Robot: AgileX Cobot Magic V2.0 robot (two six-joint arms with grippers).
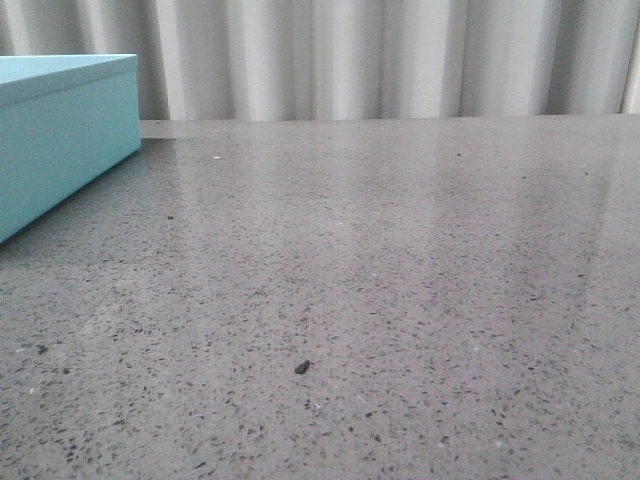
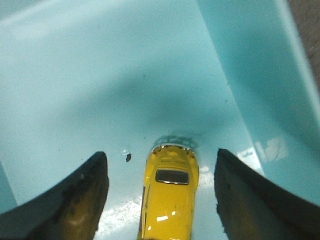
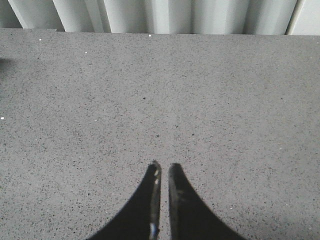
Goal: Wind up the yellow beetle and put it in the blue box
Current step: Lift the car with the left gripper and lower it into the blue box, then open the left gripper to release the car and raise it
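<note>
Beetle [image 2: 169, 200] sits on the floor of the box [image 2: 75, 90], and I see it through my left wrist camera lying between the two fingers of the left hand [image 2: 162, 197], clear turquoise showing on either side of it. That hand is spread wide and released; neither finger [image 2: 75, 200] touches the car. The car points away from the hand toward the box's inner wall, its dark window and rounded yellow roof facing up at the camera. A small dark speck lies on the box floor just beside the car, between it and one finger. My right hand [image 3: 163, 172] is clenched with nothing in it, its fingertips nearly touching, hovering over bare grey speckled table [image 3: 225, 100] with a pleated curtain [image 3: 175, 15] beyond it. From the front camera I see only a corner of the box [image 1: 60, 140] at the far left of the table [image 1: 400, 300], and neither hand.
</note>
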